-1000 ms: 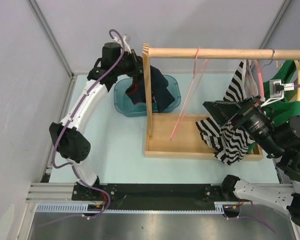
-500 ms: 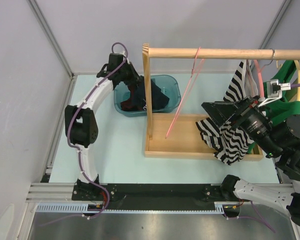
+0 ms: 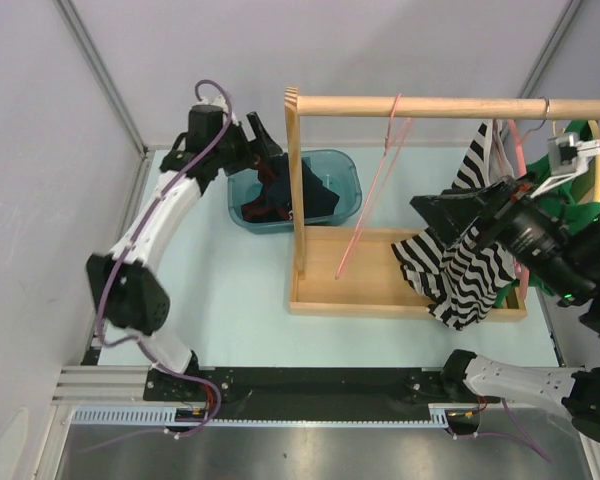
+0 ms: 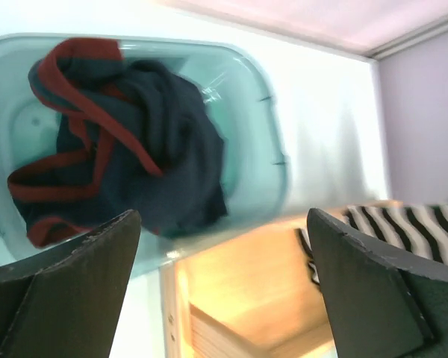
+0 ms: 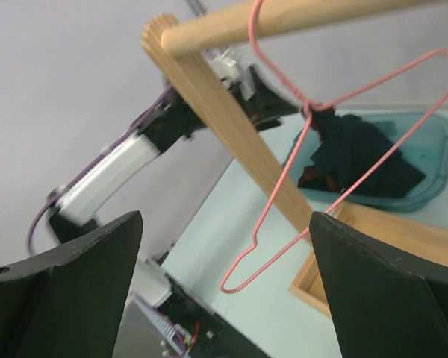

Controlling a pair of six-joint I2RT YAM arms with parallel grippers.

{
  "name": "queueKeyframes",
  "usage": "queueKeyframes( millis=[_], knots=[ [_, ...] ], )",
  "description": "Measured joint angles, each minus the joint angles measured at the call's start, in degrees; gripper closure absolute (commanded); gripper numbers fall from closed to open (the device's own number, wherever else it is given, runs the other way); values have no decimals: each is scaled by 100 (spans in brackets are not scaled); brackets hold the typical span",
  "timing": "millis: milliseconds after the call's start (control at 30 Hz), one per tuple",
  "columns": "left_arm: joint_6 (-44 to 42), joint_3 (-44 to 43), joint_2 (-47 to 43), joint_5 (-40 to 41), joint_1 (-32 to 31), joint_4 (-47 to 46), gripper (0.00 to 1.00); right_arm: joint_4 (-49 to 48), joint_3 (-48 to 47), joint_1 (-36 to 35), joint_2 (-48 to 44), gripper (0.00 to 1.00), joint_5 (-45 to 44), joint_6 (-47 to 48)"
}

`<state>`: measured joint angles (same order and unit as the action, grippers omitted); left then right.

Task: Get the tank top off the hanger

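The tank top [image 3: 285, 197], navy with red trim, lies crumpled in the teal bin [image 3: 346, 165], and in the left wrist view the tank top [image 4: 134, 142] fills the bin [image 4: 265, 142] below the fingers. My left gripper [image 3: 268, 150] hovers open over the bin's left side with nothing between its fingers, as the left gripper [image 4: 224, 224] also shows close up. The pink wire hanger [image 3: 375, 185] hangs bare from the wooden rod [image 3: 430, 105]. My right gripper [image 3: 432, 217] is open and empty, facing the hanger [image 5: 343, 186] from the right.
A wooden rack with an upright post [image 3: 295, 190] and a base tray [image 3: 330, 292] stands mid-table. A black-and-white striped garment [image 3: 460, 270] hangs at the right, draping into the tray. Green clothing [image 3: 580, 195] hangs further right. Walls enclose the table at the left and back.
My left gripper has opened and let go of the tank top, which now rests in the bin. The left arm pulled back leftward. The right gripper rose slightly.
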<state>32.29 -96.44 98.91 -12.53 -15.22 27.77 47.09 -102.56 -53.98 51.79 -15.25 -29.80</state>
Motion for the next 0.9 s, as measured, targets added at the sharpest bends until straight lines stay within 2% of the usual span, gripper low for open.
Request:
queueKeyframes(
  millis=[167, 300, 400, 567, 667, 833, 900],
  knots=[
    [-2, 1255, -1965, -83, -190, -291, 2, 925, -1624, 0, 640, 0, -695, 566],
    [-26, 2068, -3180, -345, -302, -356, 3, 1523, -2441, 0, 953, 9, -1650, 990],
    [-35, 2699, -3969, -732, -341, -354, 6, 1818, -2479, 0, 916, 14, -2400, 1228],
    [-28, 3287, -4830, -1554, -680, -321, 8, 2083, -2295, -70, 726, 18, -3530, 1423],
    [-20, 3432, -5187, -1812, -1134, -317, 9, 2297, -2127, -238, 603, 20, -4033, 1360],
    [17, 3475, -5506, -1810, -2253, -323, 11, 2643, -1836, -525, 601, 23, -4557, 1139],
    [20, 3475, -5598, -1727, -2575, -323, 11, 2750, -1797, -557, 680, 29, -4673, 1086]
  ],
)
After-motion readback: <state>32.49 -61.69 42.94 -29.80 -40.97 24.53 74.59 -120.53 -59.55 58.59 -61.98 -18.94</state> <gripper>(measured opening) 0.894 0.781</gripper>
